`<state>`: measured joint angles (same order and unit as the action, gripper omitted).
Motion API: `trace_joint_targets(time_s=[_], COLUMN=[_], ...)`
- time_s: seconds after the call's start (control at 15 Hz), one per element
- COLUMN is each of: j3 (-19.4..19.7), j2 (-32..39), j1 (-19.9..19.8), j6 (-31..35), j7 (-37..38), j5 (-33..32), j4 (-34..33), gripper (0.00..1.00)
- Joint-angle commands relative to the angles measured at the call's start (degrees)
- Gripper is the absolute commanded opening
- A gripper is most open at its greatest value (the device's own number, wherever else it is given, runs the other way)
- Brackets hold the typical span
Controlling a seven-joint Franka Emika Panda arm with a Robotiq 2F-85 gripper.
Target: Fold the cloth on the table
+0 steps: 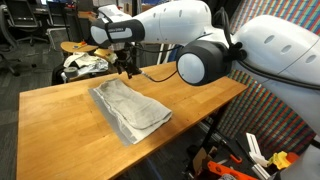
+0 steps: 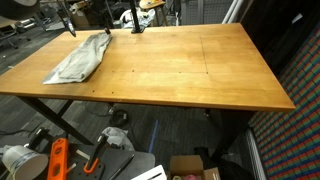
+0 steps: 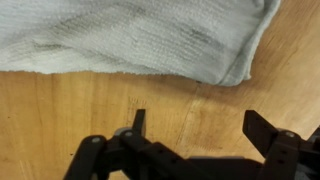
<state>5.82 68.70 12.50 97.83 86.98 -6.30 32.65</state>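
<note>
The setting was a busy lab or office, with one wooden worktop (image 1: 60, 105) carrying the job.

**Task item.** One grey cloth (image 1: 130, 108) lay flat on the worktop near a long edge and towards one end. In both exterior views (image 2: 80, 58) it showed as a long, narrow, rumpled band rather than a spread sheet. In the wrist view its edge (image 3: 130, 35) ran across the top of the picture, with bare wood below it.

**Progress.** On this evidence, I judged that at least one fold was already in place, since the band looked layered and thick along its sides. It was untidy, though, and the ends did not line up. If you want a compact result, a further fold end to end and some squaring up appeared to be left. The exact number of layers could not be confirmed.

**Your gripper.** One gripper (image 3: 197, 125) hung just clear of the cloth's far end, above bare wood. Its two fingers (image 3: 140, 122) were spread wide and held nothing.

**Count.** One cloth, one worktop, one arm (image 1: 205, 60), one gripper. A black pole also stood at the edge of the worktop.
</note>
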Motion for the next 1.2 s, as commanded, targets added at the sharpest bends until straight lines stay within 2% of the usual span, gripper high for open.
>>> trace_joint_targets(time_s=[0.0, 0.33, 0.73, 1.13], j3=[-0.48, 0.35, -0.66, -1.26], j2=[0.69, 2.23, 3.57, 2.49], j1=[2.16, 4.51, 3.92, 3.94], j6=[1.32, 2.25, 0.15, -7.33], j7=[0.44, 1.47, 0.57, -1.62], j5=[-0.05, -0.68, 0.78, 1.12], j4=[-2.01, -2.33, -2.41, -1.64], gripper=[1.00, 1.00, 1.00, 1.00])
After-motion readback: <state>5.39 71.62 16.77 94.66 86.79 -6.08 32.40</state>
